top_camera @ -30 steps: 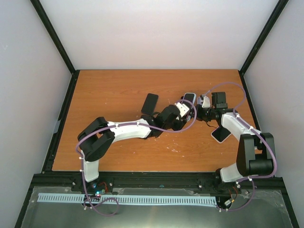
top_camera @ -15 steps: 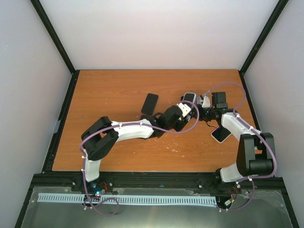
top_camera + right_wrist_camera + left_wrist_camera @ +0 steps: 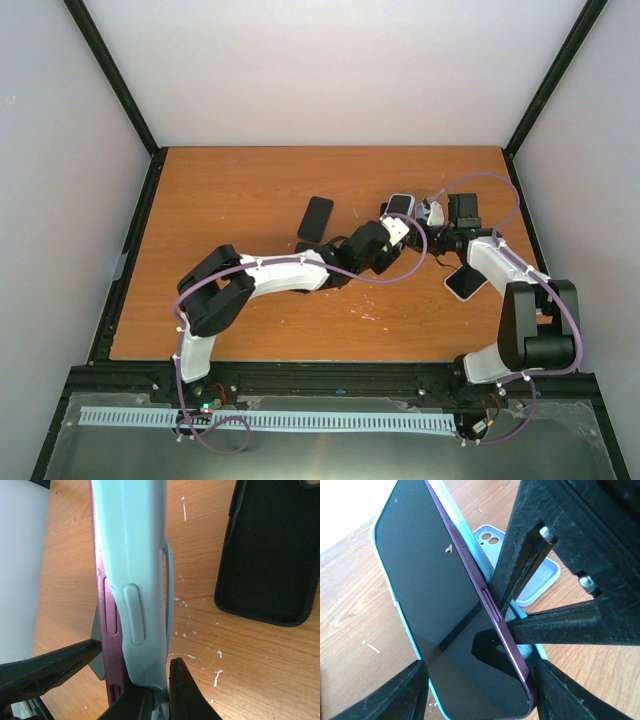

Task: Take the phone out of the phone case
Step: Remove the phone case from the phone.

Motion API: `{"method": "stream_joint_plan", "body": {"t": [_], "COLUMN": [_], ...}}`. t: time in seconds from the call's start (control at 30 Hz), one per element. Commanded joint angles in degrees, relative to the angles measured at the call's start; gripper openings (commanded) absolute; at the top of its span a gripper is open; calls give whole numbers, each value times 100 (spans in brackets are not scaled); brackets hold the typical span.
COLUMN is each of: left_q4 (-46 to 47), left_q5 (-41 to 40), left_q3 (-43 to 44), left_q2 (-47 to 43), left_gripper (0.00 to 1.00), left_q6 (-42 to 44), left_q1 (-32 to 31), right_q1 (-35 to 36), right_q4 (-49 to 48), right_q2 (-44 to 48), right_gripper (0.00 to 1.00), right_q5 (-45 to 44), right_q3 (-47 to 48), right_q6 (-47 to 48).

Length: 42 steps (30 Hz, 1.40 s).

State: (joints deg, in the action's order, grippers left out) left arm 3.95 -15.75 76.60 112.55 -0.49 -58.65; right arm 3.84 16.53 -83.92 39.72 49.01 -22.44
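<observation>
A phone (image 3: 435, 590) with a dark screen and purple rim sits in a light blue case (image 3: 137, 555), held on edge above the table (image 3: 250, 190); it shows in the top view (image 3: 401, 205). Its purple rim (image 3: 107, 635) stands out of the case along one long side. My left gripper (image 3: 480, 692) is closing across the width of the phone's near end. My right gripper (image 3: 160, 692) is shut on the case's edge, right beside the left one. Both grippers meet at centre right in the top view: the left gripper (image 3: 392, 224) and the right gripper (image 3: 427, 214).
A black case (image 3: 316, 217) lies flat to the left and shows in the right wrist view (image 3: 270, 550). A pale blue case (image 3: 535, 575) lies on the table behind the phone. A light phone or case (image 3: 465, 283) lies partly under the right arm. White specks dot the wood.
My left arm has stretched a little further right and away, bringing its gripper closer onto the phone. The right arm and the phone have barely moved.
</observation>
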Motion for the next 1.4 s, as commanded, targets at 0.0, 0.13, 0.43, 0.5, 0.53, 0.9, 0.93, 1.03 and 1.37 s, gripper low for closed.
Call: {"method": "stream_joint_plan", "body": {"t": [0.0,0.13,0.43,0.5,0.53,0.9,0.93,1.03,1.37], "left_q4": [186,294,856,1012,1138,1583,1569,1641,1490], "left_q5": [-549,-1173,-2261,-2521,-2648,-2839,-2852,-2850,-2802], "left_q3": [284,220,-134,-204,-272,-435,-413,-410,-325], "left_q2": [216,299,235,236,234,125,132,114,-1], "left_gripper": [57,54,50,49,48,24,22,16,0], "left_q6": [452,863,1496,1666,1750,1852,1858,1913,1463], "left_q1": [-87,-208,-269,-271,-271,-262,-261,-265,-133], "right_q1": [-5,-1,-1,-4,-5,-5,-6,-6,-5], "right_q4": [-239,-257,-194,-211,-212,-211,-212,-212,-181], "right_q2": [150,90,-28,-11,-7,19,28,37,58], "right_gripper": [3,3,3,3,3,3,3,3,3], "right_q5": [555,668,791,796,795,852,853,873,902], "right_q3": [67,81,128,113,107,108,98,104,125], "right_q6": [-72,-87,-53,-61,-59,-59,-59,-58,-21]}}
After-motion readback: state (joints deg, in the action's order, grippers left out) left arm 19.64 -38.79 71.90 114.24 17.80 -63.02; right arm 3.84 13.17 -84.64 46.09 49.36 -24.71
